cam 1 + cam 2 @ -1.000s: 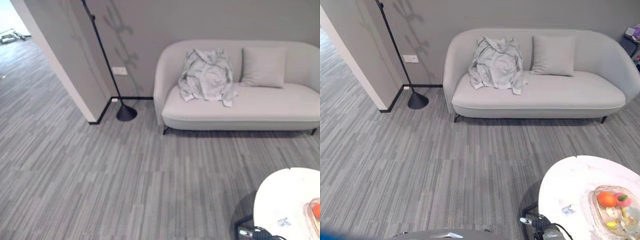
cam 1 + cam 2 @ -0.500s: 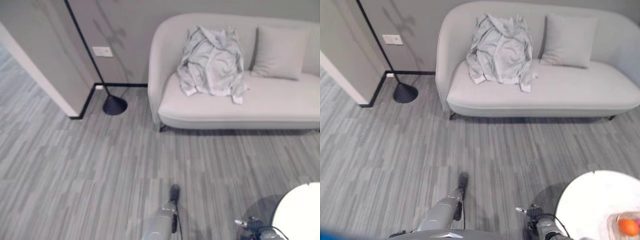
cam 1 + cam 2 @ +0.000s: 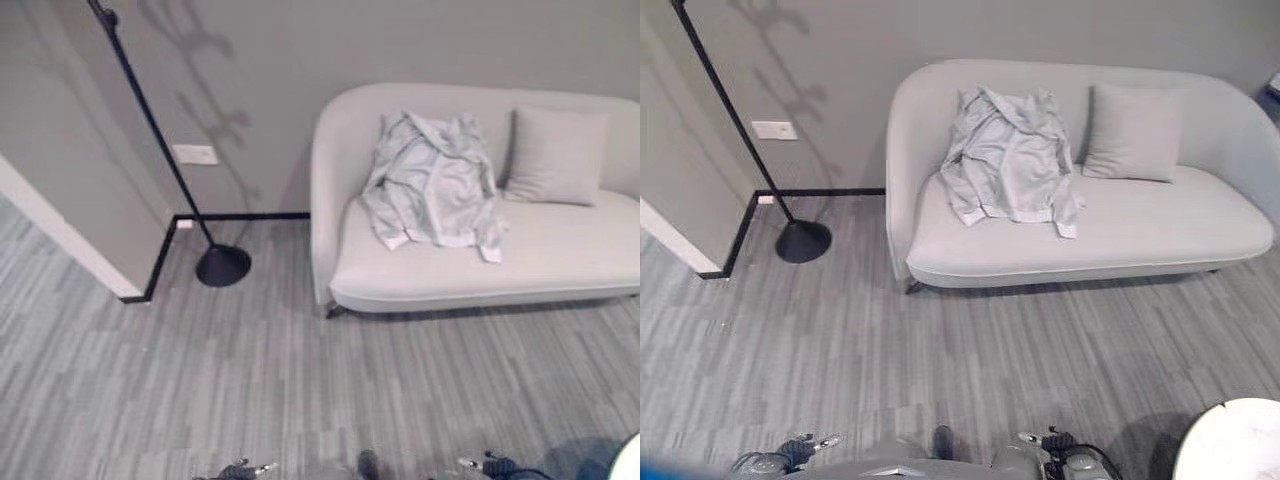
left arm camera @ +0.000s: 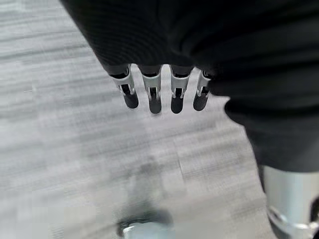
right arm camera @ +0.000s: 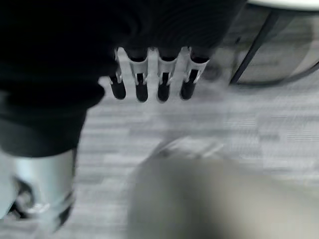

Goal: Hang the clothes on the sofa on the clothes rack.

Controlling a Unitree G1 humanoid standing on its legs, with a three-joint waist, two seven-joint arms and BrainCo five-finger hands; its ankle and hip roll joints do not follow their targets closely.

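A light grey shirt (image 3: 435, 180) lies crumpled over the backrest and seat at the left end of a pale sofa (image 3: 560, 250) against the far wall. The clothes rack (image 3: 152, 125) is a thin black pole that leans up from a round black base (image 3: 222, 265) on the floor, left of the sofa. My left hand (image 4: 155, 94) hangs over the grey floor, fingers straight and empty. My right hand (image 5: 142, 82) hangs the same way, open, with nothing in it. Both hands are well short of the sofa.
A grey cushion (image 3: 555, 157) leans on the sofa back, right of the shirt. A wall corner (image 3: 60, 230) juts out at the left, beside the rack. A white round table (image 3: 1230, 440) shows at the lower right, with its dark legs (image 5: 259, 45) near my right hand.
The whole picture has shifted, so the camera moved: sofa and rack now sit lower and the round table has slid toward the lower right corner. The shirt lies as before.
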